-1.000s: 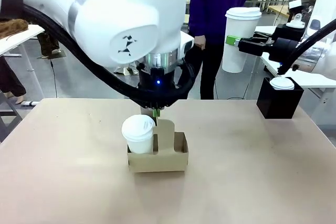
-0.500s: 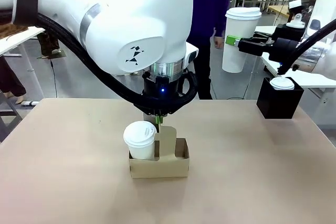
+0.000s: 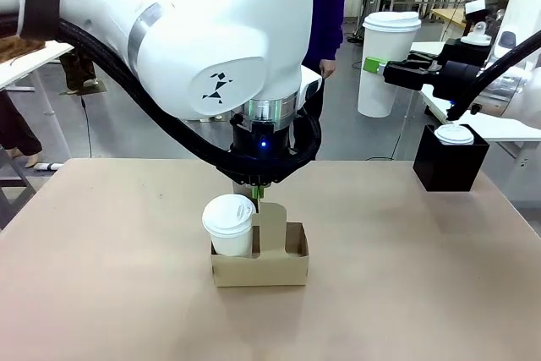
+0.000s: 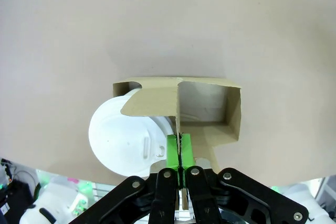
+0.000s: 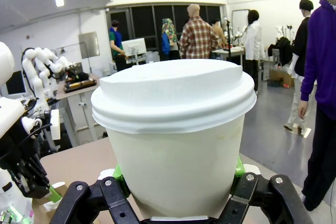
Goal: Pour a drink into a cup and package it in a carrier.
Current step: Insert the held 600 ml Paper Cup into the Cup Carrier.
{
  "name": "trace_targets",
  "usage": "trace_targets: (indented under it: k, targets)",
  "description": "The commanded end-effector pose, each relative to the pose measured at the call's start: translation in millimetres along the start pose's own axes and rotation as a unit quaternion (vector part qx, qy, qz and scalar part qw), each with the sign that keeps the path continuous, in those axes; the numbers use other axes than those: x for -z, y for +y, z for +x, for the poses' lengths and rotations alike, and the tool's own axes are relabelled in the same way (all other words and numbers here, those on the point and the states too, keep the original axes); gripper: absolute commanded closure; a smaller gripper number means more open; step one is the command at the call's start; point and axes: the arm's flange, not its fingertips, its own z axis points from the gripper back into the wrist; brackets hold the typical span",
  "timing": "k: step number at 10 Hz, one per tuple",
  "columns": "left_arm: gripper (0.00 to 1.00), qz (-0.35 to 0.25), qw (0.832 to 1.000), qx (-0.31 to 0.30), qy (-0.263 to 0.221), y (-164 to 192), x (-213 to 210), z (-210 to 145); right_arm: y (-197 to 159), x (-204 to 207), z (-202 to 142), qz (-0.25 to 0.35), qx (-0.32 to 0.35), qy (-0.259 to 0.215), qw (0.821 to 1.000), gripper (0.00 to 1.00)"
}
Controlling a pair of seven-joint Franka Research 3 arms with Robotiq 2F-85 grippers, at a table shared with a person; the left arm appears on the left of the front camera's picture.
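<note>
Packaging step. Left gripper [image 4: 179, 153] has its pads pinched on the carrier [image 4: 233, 114] by its centre handle [image 4: 157, 103]. The lidded cup [image 4: 123, 140] sits slotted just beside its fingers. Right gripper [image 5: 178, 174] clamps a second cup [image 5: 176, 129]. Next move, as judged: release the handle and lift clear without tipping the carrier.

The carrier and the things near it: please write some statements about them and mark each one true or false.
A lidded cup sits in one slot of the carrier. True.
Both carrier slots are filled. False: the other slot is empty.
The right gripper holds a second lidded cup. True.
The black box has a bare top. False: a white lid shows on it.
The left gripper is far from the carrier. False: its pads flank the upright handle.
</note>
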Motion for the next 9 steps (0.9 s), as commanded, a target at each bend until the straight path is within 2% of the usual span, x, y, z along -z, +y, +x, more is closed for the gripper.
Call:
trace_targets:
  k: [1,2,3,4,5,7,8,9]
  targets:
    - [0.40,0.000,1.000,0.000,0.000,0.0,0.0,0.0,-1.2,4.3,6.4,0.003,0.000,-0.010,1.000,0.20]
    - [0.40,-0.010,1.000,0.007,0.003,9.4,-1.7,1.4,-1.2,4.3,6.4,0.003,0.000,-0.010,1.000,0.20]
    - [0.00,-0.022,1.000,0.015,0.009,14.3,-6.0,4.2,0.0,0.0,0.0,0.000,0.000,0.000,1.000,0.20]
    - [0.36,-0.031,0.999,0.024,0.013,19.3,-11.2,5.2,-5.1,4.5,-7.3,0.051,0.010,0.018,0.998,0.20]
    - [0.00,-0.044,0.998,0.037,0.016,26.2,-17.5,8.5,-8.2,8.4,-13.9,0.106,0.018,0.031,0.994,0.20]
    - [0.00,-0.087,0.988,0.119,0.048,57.8,-37.1,22.7,-3.3,17.9,-31.0,0.232,0.034,0.061,0.970,0.20]
    - [0.00,-0.114,0.976,0.171,0.067,77.3,-42.9,31.1,3.0,26.2,-43.6,0.275,0.036,0.069,0.958,0.20]
    - [0.00,-0.134,0.954,0.257,0.076,98.1,-47.0,39.8,11.1,35.9,-57.6,0.305,0.028,0.076,0.949,0.20]
